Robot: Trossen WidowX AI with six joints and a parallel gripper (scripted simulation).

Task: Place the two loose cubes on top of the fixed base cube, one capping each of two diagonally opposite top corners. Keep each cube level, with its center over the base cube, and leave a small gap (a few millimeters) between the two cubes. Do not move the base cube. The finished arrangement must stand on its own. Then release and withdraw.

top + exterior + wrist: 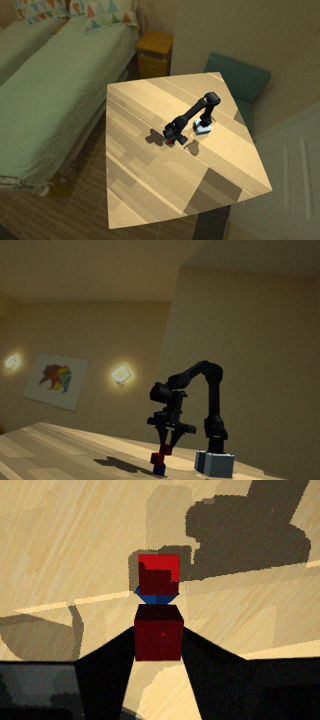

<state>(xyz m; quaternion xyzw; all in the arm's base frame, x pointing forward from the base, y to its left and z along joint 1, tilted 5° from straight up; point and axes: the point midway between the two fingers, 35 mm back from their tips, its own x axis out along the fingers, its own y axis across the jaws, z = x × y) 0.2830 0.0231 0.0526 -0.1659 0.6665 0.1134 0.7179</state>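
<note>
Wrist view shows our gripper [159, 645] pinching a red cube [159, 640]; the placed cube hides most of the blue base cube [156, 599] beneath it.

table [155, 180]: light wood, banded | on it: blue cube [158, 469], arm's grey mount [216, 464] | near each other, apart

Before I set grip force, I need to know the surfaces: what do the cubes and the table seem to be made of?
The held red cube, the placed red cube and the blue base cube look like matte plastic or painted blocks: flat colour, sharp edges, no glints. The table looks like pale wood with visible plank streaks.
</note>
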